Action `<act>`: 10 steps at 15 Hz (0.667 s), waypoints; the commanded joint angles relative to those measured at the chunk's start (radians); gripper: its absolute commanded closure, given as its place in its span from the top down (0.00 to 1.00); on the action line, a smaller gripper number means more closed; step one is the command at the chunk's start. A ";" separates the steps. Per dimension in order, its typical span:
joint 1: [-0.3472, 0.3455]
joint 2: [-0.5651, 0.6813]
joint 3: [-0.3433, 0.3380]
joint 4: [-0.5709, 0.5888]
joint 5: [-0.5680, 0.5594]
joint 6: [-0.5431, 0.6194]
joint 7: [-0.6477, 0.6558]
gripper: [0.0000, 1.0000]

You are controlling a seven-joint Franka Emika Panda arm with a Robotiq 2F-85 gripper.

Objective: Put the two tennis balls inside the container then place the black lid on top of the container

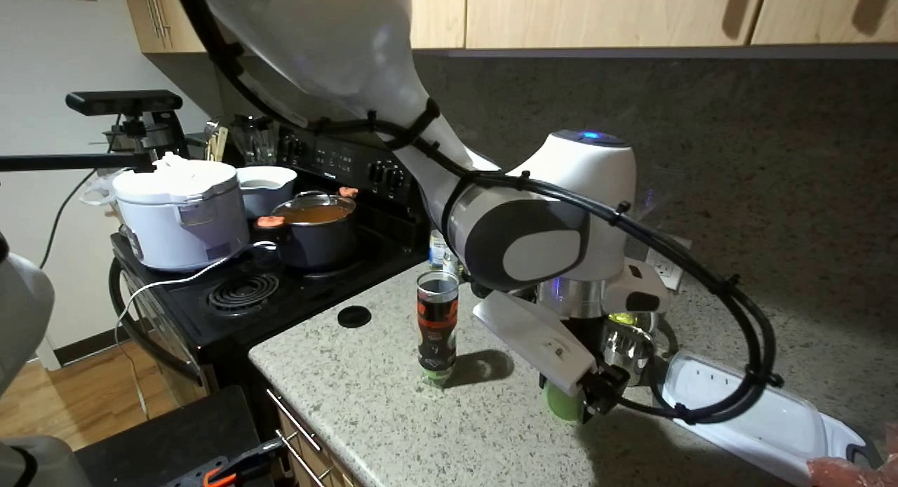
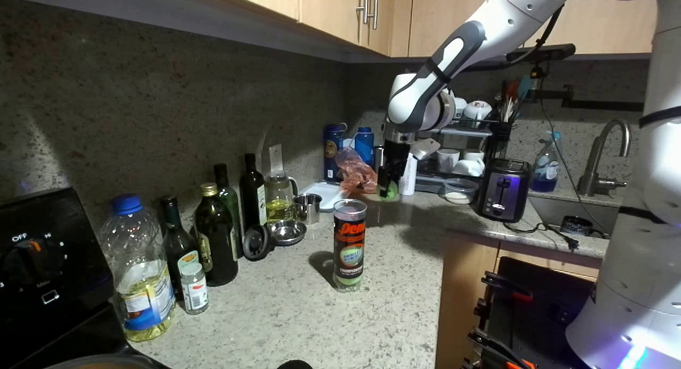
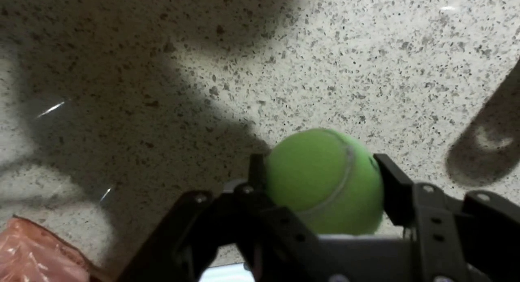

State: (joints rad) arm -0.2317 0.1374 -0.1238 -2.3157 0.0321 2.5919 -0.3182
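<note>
Claw (image 3: pixel 320 172) clamped ball-wide on tennis ball (image 3: pixel 321 182); container (image 1: pixel 437 330) upright, black lid (image 1: pixel 354 316) apart.

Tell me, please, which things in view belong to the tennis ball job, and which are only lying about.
Job: tennis ball held in the gripper; second ball, low inside the clear container; black lid.
Lying about: toaster, dark bottles, metal bowl, white cooker, pot.

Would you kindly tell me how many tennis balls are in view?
2: one tennis ball held in the pincer, the other ball low inside the clear container. The container's label could hide another.
</note>
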 commanded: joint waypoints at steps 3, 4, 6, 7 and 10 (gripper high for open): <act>0.070 -0.104 -0.003 -0.058 -0.156 -0.058 0.108 0.42; 0.080 -0.119 0.000 -0.066 -0.173 -0.065 0.119 0.42; 0.098 -0.154 0.009 -0.089 -0.192 -0.074 0.130 0.42; 0.106 -0.169 0.013 -0.098 -0.203 -0.078 0.136 0.42; 0.128 -0.217 0.027 -0.124 -0.217 -0.095 0.150 0.42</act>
State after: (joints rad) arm -0.1218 0.0055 -0.1104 -2.3880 -0.1539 2.5313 -0.2076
